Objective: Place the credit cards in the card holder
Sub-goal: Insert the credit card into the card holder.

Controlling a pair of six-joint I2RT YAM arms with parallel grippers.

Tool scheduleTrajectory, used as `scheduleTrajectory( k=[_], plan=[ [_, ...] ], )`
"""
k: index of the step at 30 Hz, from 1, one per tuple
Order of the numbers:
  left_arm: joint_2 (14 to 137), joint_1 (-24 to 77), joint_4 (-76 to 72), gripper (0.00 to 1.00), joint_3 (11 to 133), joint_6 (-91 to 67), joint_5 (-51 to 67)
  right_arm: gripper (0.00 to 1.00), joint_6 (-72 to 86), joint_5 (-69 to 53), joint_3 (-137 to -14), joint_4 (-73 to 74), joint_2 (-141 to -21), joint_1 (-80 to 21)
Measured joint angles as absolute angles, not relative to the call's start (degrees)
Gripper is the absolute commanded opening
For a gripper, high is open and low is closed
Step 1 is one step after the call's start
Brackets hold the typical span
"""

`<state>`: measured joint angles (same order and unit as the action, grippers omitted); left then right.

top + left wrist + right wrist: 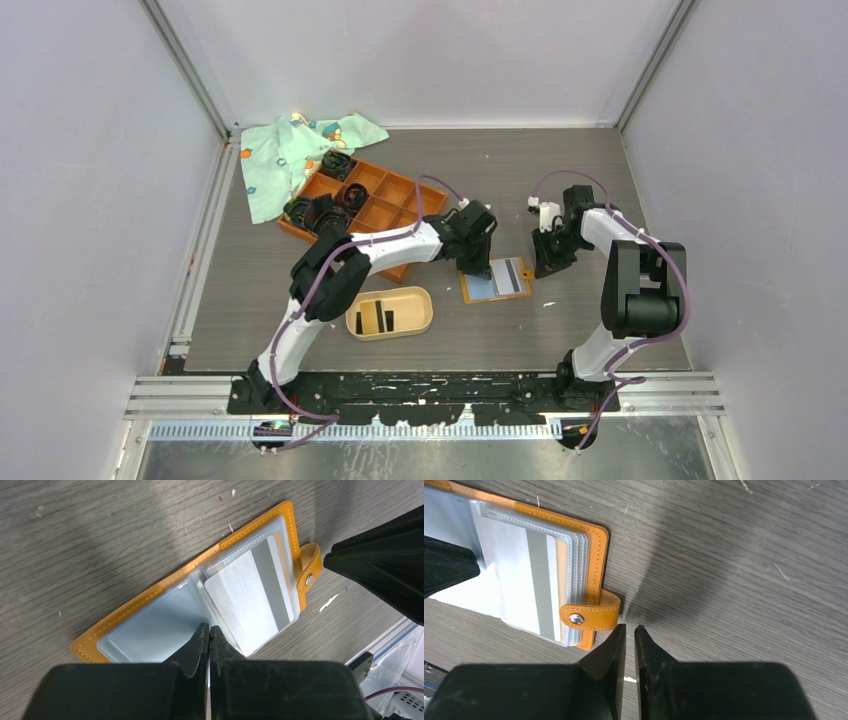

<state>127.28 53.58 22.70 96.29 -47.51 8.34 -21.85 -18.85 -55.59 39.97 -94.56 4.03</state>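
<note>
The grey table (250,300) carries the beige oval tray (422,320) near its front edge, with dark credit cards (372,316) inside. Just to its right the orange wallet (125,611) lies open, showing a silver card (245,605). The left gripper (209,629) has its fingers pressed together at the wallet's sleeve. The right gripper (626,628), fingers barely parted and empty, is beside the snap strap (591,616).

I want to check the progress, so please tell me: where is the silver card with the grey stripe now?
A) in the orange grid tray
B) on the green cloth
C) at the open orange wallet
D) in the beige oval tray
C: both wrist views show the silver card lying at the open orange wallet.
</note>
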Motion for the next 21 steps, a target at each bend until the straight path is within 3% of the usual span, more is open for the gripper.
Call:
scheduleTrajectory(
  k=[17,21],
  plan=[
    [131.17,54.02,25.15,0.00,102.30,-47.55,9.50,0.20,-21.80,-18.98,-55.72,40.82,-95.42,2.09],
    [131.13,54.04,25.08,0.11,102.28,-47.05,9.10,0.22,-21.78,-19.64,-55.72,41.01,-95.39,3.84]
  ],
)
